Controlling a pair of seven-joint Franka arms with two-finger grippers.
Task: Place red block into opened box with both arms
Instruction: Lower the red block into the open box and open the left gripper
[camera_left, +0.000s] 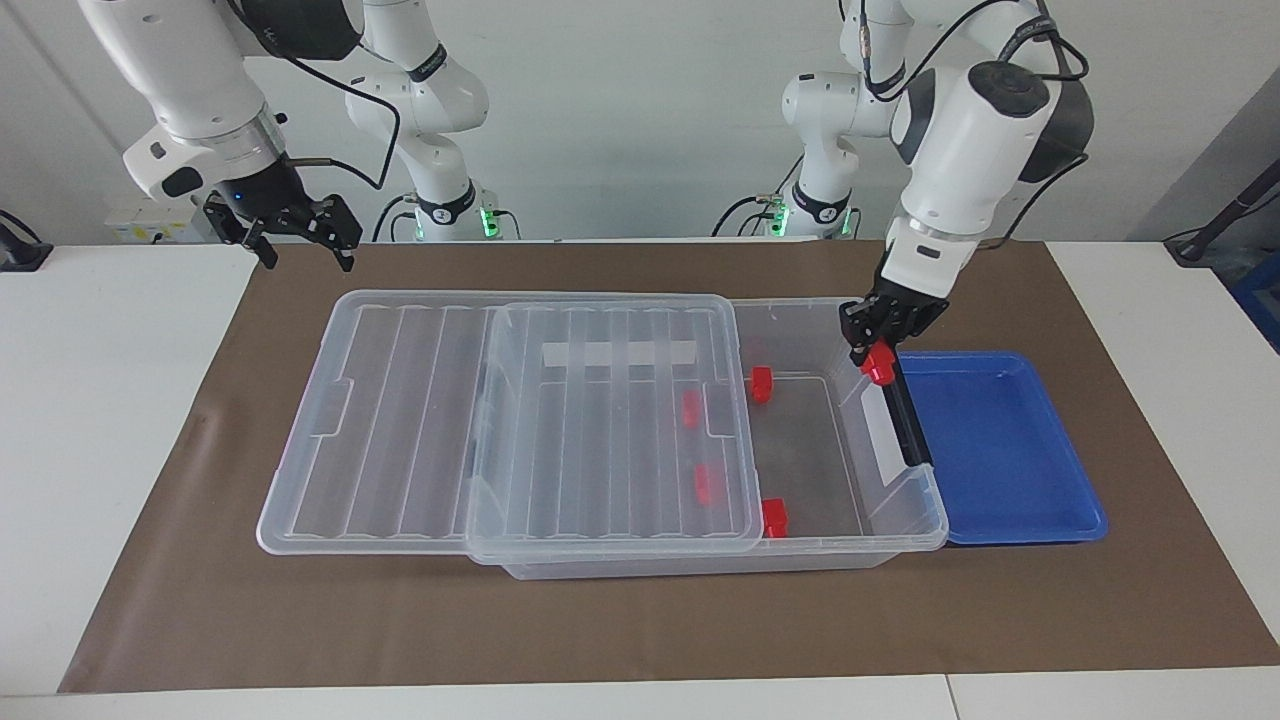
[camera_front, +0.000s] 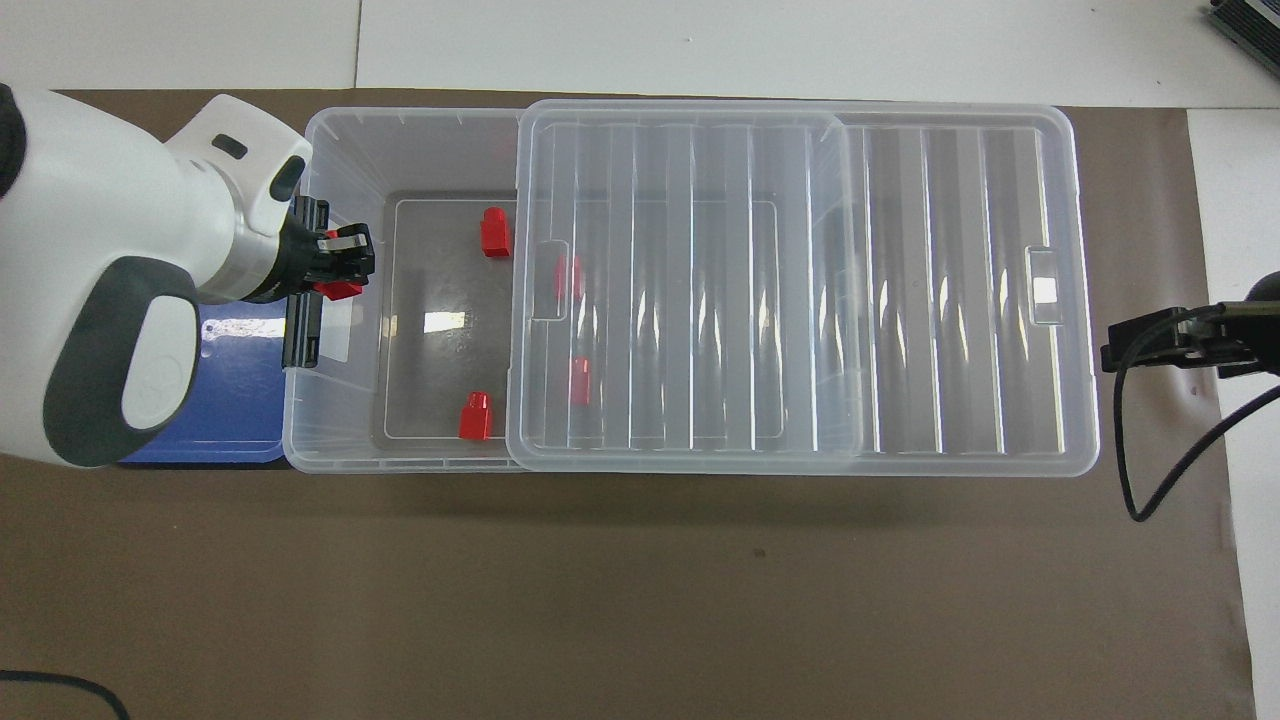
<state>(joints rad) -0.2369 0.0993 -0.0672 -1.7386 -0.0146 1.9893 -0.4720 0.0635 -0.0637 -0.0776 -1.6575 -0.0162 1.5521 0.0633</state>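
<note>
My left gripper (camera_left: 872, 350) is shut on a red block (camera_left: 880, 366) and hangs over the clear box (camera_left: 905, 530), just above its end wall by the black handle (camera_left: 903, 412). In the overhead view the left gripper (camera_front: 340, 270) and its red block (camera_front: 343, 290) sit just inside that end of the box (camera_front: 340, 140). The ribbed lid (camera_left: 600, 440) is slid toward the right arm's end, leaving the box open at the left arm's end. My right gripper (camera_left: 306, 262) waits open in the air off the lid's end.
Two red blocks (camera_left: 762, 383) (camera_left: 774, 518) lie on the open part of the box floor, two more (camera_left: 691, 408) (camera_left: 704, 483) under the lid. A blue tray (camera_left: 1000, 450) adjoins the box at the left arm's end. A brown mat (camera_left: 640, 620) covers the table.
</note>
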